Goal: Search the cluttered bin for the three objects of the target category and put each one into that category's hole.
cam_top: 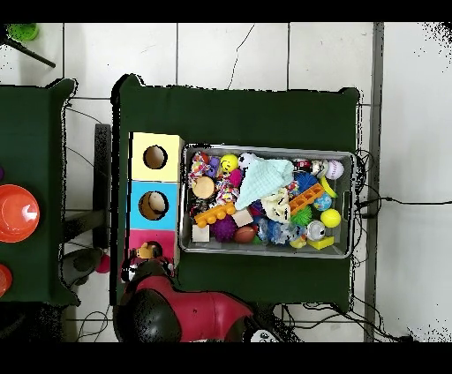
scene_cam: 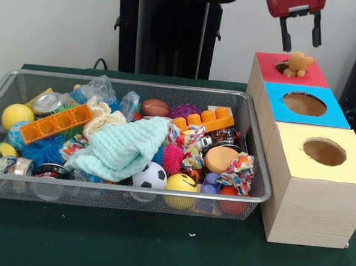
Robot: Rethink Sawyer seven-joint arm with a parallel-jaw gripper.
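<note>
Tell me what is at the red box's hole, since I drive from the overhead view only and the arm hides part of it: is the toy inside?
Observer: In the front view, the yellow-brown plush toy sits at the hole of the red box, mostly sticking up, not dropped through.
Operator: Is the gripper holding it?
Observer: No. The gripper hangs above the toy with a clear gap.
Operator: Fingers open?
Observer: Yes, the fingers are spread and empty.
</note>
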